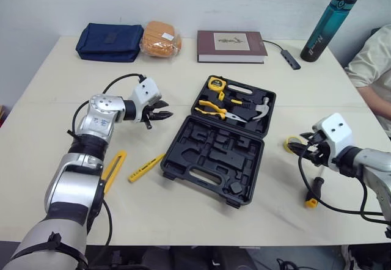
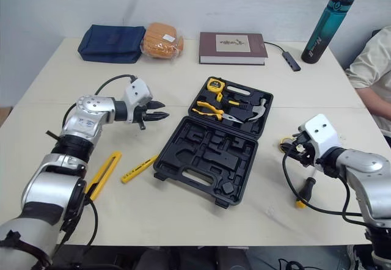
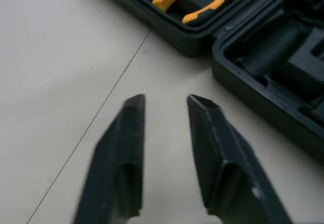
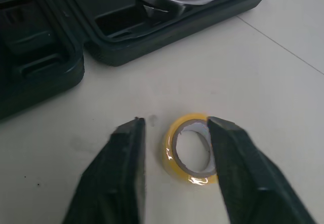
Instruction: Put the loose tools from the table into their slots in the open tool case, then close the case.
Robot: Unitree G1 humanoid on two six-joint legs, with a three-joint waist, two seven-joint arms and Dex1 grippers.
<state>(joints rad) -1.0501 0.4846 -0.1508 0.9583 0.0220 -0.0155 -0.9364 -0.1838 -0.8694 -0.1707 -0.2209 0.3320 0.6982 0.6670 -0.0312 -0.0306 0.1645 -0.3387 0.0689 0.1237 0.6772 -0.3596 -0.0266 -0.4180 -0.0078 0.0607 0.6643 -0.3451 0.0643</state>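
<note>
On table (image 4: 283, 72), tape (image 4: 178, 167) below right gripper (image 4: 177, 123)

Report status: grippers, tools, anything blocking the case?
Left gripper open, empty, beside the tool case. Right gripper open, yellow tape roll below its fingers, on the table. Case open; short yellow tool, long yellow tool, screwdriver loose outside it. Nothing blocking.

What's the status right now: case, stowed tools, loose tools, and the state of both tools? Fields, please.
case: open
stowed: tape measure, pliers, hammer
loose, robot's left: long yellow tool, short yellow tool
loose, robot's right: tape roll, screwdriver
left tool: open, empty, beside the case
right tool: open, above the tape roll
</note>
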